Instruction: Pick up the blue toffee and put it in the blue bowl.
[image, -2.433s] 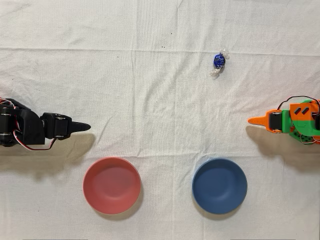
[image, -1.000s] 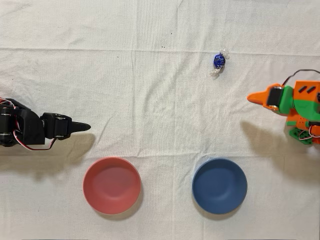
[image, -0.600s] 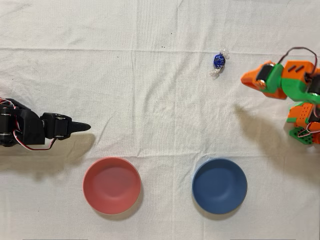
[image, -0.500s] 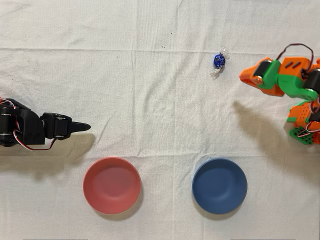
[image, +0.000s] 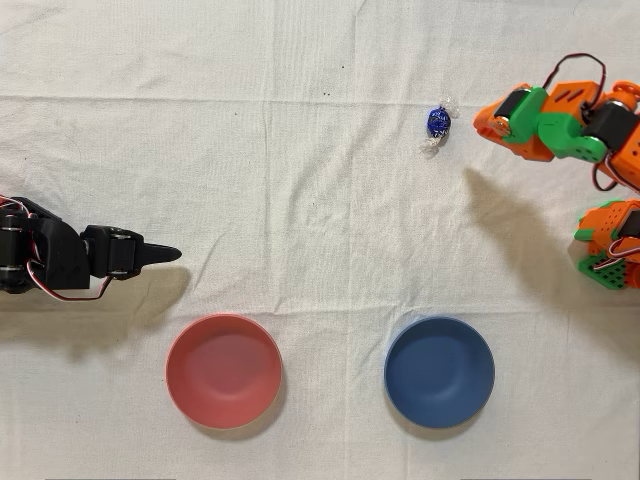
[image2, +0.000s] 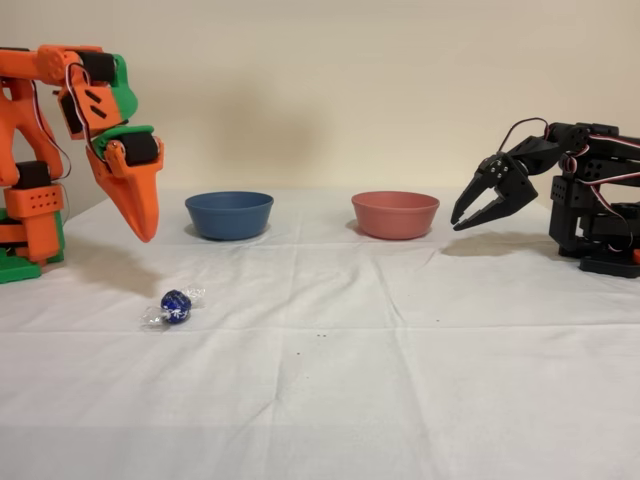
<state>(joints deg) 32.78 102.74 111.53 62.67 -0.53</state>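
The blue toffee (image: 438, 122) lies on the white cloth at the upper right of the overhead view; in the fixed view the toffee (image2: 176, 305) is at the lower left, shiny with clear twisted ends. My orange gripper (image: 481, 123) hangs just right of it, raised above the cloth. Seen from the side, the gripper (image2: 146, 236) points down, above and slightly left of the toffee, shut with nothing held. The blue bowl (image: 439, 371) sits empty near the bottom edge; in the fixed view the blue bowl (image2: 229, 214) stands behind the toffee.
A pink-red bowl (image: 223, 370) stands left of the blue one in the overhead view. The idle black arm (image: 70, 260) rests at the left edge. My orange base (image: 607, 245) sits at the right edge. White wrinkled cloth covers the table.
My orange gripper has swung from mid-right up toward the toffee and risen off the cloth. The toffee, both bowls and the black arm have stayed put.
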